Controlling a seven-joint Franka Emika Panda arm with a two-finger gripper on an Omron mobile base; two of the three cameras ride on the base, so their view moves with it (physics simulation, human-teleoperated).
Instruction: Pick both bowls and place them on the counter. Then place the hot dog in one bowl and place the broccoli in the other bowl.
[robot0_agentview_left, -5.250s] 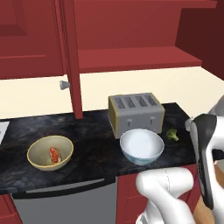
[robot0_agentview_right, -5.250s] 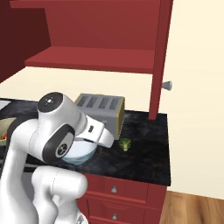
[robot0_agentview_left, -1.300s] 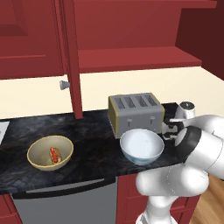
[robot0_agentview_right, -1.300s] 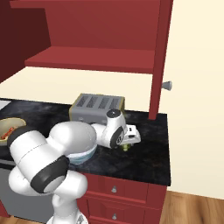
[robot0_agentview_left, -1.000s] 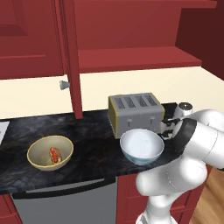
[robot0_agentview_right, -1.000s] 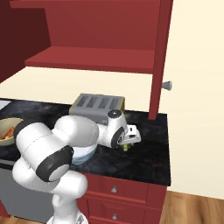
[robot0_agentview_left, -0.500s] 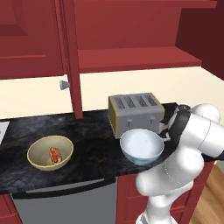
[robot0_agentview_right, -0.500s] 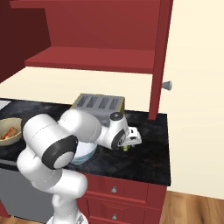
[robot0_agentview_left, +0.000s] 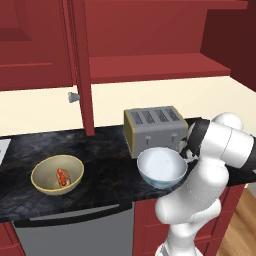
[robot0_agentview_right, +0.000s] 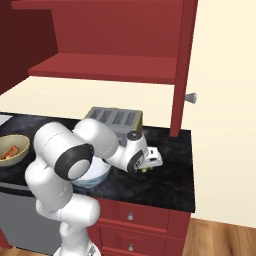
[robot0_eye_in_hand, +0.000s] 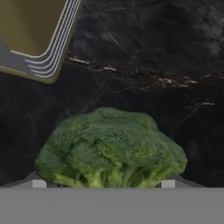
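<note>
counter (robot0_agentview_left: 100, 187): black marble | hand view: broccoli (robot0_eye_in_hand: 109, 151) at 6 o'clock, toaster (robot0_eye_in_hand: 37, 37) at 11 | gripper (robot0_agentview_right: 150, 162): finger state unclear | no writing

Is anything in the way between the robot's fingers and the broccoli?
Nothing visible is. In the hand view the broccoli sits right in front of the gripper on the black counter. The toaster is off to one side, not between them.

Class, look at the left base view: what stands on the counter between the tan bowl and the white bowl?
Nothing: in the left base view, bare black counter separates the tan bowl from the white bowl.
</note>
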